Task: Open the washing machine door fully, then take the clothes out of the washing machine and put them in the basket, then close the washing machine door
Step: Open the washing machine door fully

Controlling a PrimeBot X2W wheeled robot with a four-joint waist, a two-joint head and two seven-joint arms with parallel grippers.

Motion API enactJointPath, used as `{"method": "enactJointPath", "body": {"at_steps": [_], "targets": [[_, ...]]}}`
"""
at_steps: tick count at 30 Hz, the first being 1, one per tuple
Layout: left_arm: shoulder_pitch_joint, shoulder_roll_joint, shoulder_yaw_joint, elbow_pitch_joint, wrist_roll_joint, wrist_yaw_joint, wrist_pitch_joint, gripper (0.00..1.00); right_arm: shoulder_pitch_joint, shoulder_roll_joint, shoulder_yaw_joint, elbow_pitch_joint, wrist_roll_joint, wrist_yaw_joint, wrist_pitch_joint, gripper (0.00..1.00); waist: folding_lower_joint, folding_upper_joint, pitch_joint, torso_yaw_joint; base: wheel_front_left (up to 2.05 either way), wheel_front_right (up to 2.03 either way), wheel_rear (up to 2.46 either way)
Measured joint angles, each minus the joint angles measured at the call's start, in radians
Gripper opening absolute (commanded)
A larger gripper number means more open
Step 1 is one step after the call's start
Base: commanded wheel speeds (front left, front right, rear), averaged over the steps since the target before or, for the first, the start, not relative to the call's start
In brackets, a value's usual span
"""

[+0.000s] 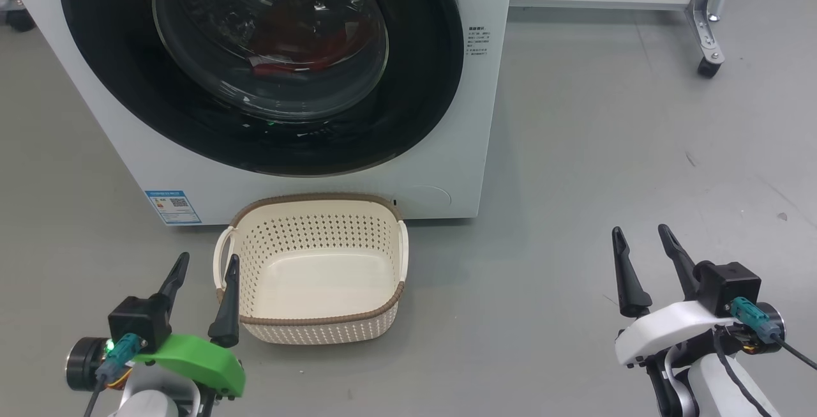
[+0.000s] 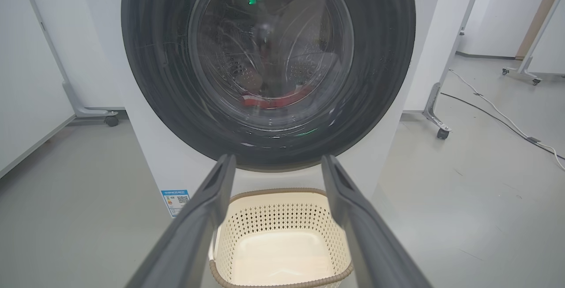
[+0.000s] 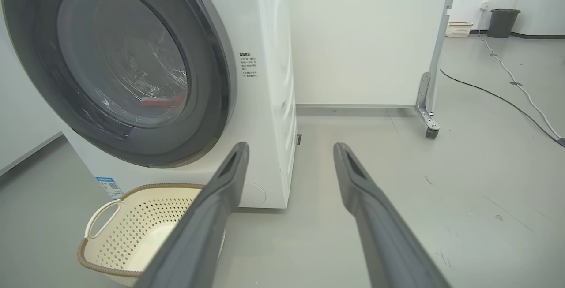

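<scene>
– Red clothes [image 1: 287, 62] lie low behind the glass of the washing machine door [image 1: 115, 85], which is shut.
– And the basket?
– Cream basket [image 1: 319, 203] sits on the floor [image 1: 574, 181] at the door's 6 o'clock, just before the washing machine [image 1: 472, 149].
– The pincers?
– Left pincer [image 1: 209, 257] is at the basket's 9 o'clock, just beside it, fingers spread and gripping nothing. Right pincer [image 1: 640, 230] is well apart at 3 o'clock, likewise spread.

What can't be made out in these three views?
The clothes: a red patch behind the reflective glass of the washing machine door in all views; garment count unclear.
The washing machine: top cut off by the head view's upper edge.
Black text and blue label: too small to read.
</scene>
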Motion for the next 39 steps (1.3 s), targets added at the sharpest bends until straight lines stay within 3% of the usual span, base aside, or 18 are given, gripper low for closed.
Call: {"method": "enactJointPath", "body": {"at_steps": [4, 5, 6, 13, 21, 30, 37, 39], "targets": [[-0.002, 0.000, 0.000, 0.004, 0.000, 0.000, 0.000, 1.00, 0.000, 0.002, -0.006, 0.000, -0.002, 0.001, 0.000, 1.00, 0.0000, 0.0000, 0.002, 0.000, 0.00, 0.00, 0.00], [-0.002, 0.000, 0.000, 0.005, 0.000, 0.000, 0.000, 1.00, 0.000, 0.002, -0.007, 0.001, -0.002, 0.003, 0.000, 0.71, 0.0000, 0.0000, 0.003, 0.000, 0.00, 0.00, 0.00], [-0.002, 0.000, 0.000, 0.006, 0.000, 0.000, 0.000, 1.00, 0.000, 0.003, -0.009, 0.002, -0.002, 0.003, 0.000, 0.00, 0.0000, 0.0000, 0.003, 0.000, 0.00, 0.00, 0.00], [-0.003, 0.000, -0.001, 0.010, 0.000, 0.000, 0.001, 1.00, 0.000, 0.009, -0.010, 0.015, -0.002, 0.010, 0.000, 0.00, 0.0000, 0.0000, 0.008, 0.001, 0.00, 0.00, 0.00], [-0.005, -0.004, -0.001, 0.011, 0.000, 0.000, 0.001, 1.00, -0.001, 0.033, -0.044, -0.002, 0.035, 0.047, 0.000, 0.00, 0.0000, 0.0000, 0.016, 0.004, 0.00, 0.00, 0.00], [-0.032, -0.005, -0.002, 0.001, 0.000, 0.000, 0.001, 1.00, -0.013, 0.083, -0.165, 0.010, 0.402, 0.114, 0.000, 0.00, 0.0000, 0.0000, 0.045, 0.011, 0.00, 0.00, 0.00], [-0.053, -0.005, -0.008, -0.021, 0.002, 0.000, 0.001, 1.00, -0.095, 0.083, -0.221, 0.029, 0.701, 0.124, 0.072, 0.00, 0.0000, 0.0000, 0.081, 0.021, 0.00, 0.00, 0.00], [-0.071, -0.007, -0.011, -0.028, 0.002, 0.000, 0.001, 1.00, -0.132, 0.079, -0.219, 0.037, 0.855, 0.124, 0.114, 0.00, 0.0000, 0.0000, 0.099, 0.026, 0.00, 0.00, 0.00]]}}
